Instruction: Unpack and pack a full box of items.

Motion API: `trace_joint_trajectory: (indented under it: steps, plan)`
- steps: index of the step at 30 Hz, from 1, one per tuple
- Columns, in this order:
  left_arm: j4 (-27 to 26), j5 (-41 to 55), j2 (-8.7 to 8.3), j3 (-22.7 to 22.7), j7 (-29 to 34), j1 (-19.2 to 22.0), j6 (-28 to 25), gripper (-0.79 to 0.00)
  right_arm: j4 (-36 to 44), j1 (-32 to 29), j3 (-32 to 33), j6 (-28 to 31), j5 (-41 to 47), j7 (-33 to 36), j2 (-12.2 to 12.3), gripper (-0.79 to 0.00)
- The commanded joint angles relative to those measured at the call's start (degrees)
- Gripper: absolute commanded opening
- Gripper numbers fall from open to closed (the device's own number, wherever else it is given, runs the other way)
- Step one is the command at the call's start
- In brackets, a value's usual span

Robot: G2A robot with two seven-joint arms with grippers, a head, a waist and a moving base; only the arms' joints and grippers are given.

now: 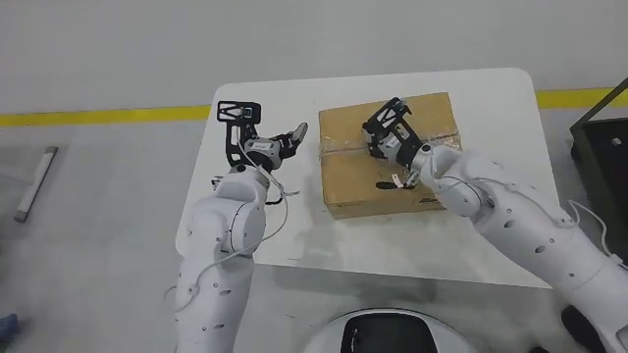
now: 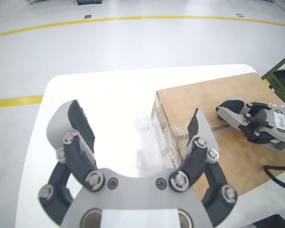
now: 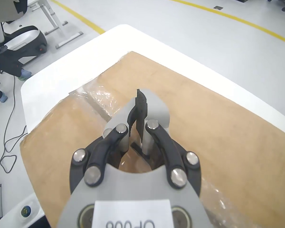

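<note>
**A:** so where's the box (image 1: 348,181) sitting?

**B:** It's just right of centre in the top view, flat on the white desk (image 1: 471,88) and taking up most of the desk's right half. It's plain brown cardboard with the flaps down. There's clear tape (image 3: 97,98) along the middle seam, and it wrinkles over the edge. The side facing the left arm has some white labels (image 2: 160,131) on it.

**A:** and the arms?

**B:** The right tool (image 3: 140,103) is over the box top, near the box's left end as the top view shows it. Its fingers are pressed together with nothing I can see between the pads, and the tips point roughly level across the box top. From the left wrist view the tips look like they're on the cardboard.

**A:** what about the left one?

**B:** The left tool (image 2: 135,117) is spread wide and holding nothing. It hangs over bare desk just left of the box, and in its own camera one finger lines up with the box's near corner. It's not touching the box as far as I can tell.

**A:** anything else around?

**B:** There are two yellow lines (image 1: 98,116) on the grey floor, one running across the frame behind the desk.
</note>
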State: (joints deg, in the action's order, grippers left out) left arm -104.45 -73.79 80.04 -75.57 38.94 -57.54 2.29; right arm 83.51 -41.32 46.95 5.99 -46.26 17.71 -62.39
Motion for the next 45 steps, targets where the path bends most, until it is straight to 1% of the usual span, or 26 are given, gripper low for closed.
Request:
trace_joint_trajectory:
  steps: [1,12,18,26,45]
  plan:
    - [0.5,0.1,0.01,0.2,0.0,0.4,-0.3,0.0,0.4,-0.9,0.9,-0.2,-0.8,0.0,0.2,-0.785]
    - [3.3,1.0,0.05,1.1,-0.4,2.6,-1.5,0.0,6.0,-7.8,8.0,-1.0,-3.7,1.0,1.6,-0.785]
    - [4.1,1.4,0.03,1.4,-0.4,3.3,-2.1,0.0,8.0,-11.4,12.2,-1.5,-3.6,1.7,2.3,-0.785]
    - [4.5,1.6,-0.05,1.6,-0.4,3.5,-2.6,0.0,9.4,-15.4,16.9,-2.4,-3.8,1.3,2.8,-0.785]
    - [4.6,2.0,-0.17,2.8,0.0,3.5,-3.5,0.0,16.3,-26.1,28.9,-3.2,-6.3,1.6,4.2,-0.785]
